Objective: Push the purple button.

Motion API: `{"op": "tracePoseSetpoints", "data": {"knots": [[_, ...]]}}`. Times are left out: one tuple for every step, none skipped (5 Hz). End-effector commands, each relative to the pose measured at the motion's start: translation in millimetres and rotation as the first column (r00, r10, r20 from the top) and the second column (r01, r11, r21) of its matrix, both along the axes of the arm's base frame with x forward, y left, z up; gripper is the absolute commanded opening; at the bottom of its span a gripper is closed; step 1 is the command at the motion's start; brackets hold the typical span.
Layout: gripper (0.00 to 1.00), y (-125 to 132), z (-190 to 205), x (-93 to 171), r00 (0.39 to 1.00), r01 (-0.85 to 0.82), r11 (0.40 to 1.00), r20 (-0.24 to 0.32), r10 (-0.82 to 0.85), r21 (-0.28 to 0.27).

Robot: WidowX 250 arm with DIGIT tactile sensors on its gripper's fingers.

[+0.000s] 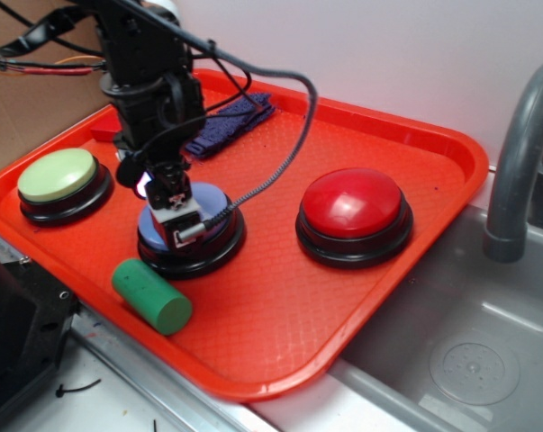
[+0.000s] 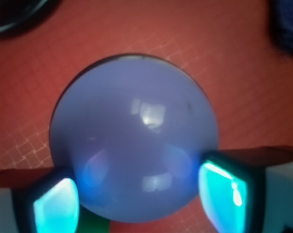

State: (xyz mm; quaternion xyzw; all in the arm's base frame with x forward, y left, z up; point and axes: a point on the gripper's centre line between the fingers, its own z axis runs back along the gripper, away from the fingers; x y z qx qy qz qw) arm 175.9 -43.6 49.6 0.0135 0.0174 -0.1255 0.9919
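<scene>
The purple button (image 1: pixel 210 205) sits on the orange tray (image 1: pixel 280 342), left of centre, with a glossy blue-purple dome and a black base ring. My gripper (image 1: pixel 170 216) is directly over it, its tip down on or just above the dome; contact cannot be told. In the wrist view the dome (image 2: pixel 134 141) fills the middle. The gripper (image 2: pixel 141 204) is open, its glowing cyan fingertips (image 2: pixel 56 206) standing apart over the dome's near edge, one on each side. Nothing is held.
A red domed button (image 1: pixel 354 205) stands to the right, a light green one (image 1: pixel 57 174) to the left. A green cylinder (image 1: pixel 151 295) lies just in front of the purple button. A blue cloth (image 1: pixel 230 123) lies behind. A sink (image 1: pixel 487 351) and faucet (image 1: pixel 519 153) are right of the tray.
</scene>
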Motion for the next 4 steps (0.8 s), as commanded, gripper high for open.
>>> {"op": "tracePoseSetpoints", "data": {"knots": [[1.00, -1.7, 9.8, 6.2, 0.999, -0.016, 1.000, 0.032, 0.016, -0.004], [1.00, -1.8, 39.0, 11.7, 0.999, -0.010, 1.000, 0.052, 0.011, -0.012], [1.00, 0.8, 55.8, 15.8, 0.998, -0.025, 1.000, 0.054, 0.025, -0.009], [1.00, -0.7, 71.0, 18.0, 0.998, -0.036, 0.999, 0.048, 0.036, 0.004]]}}
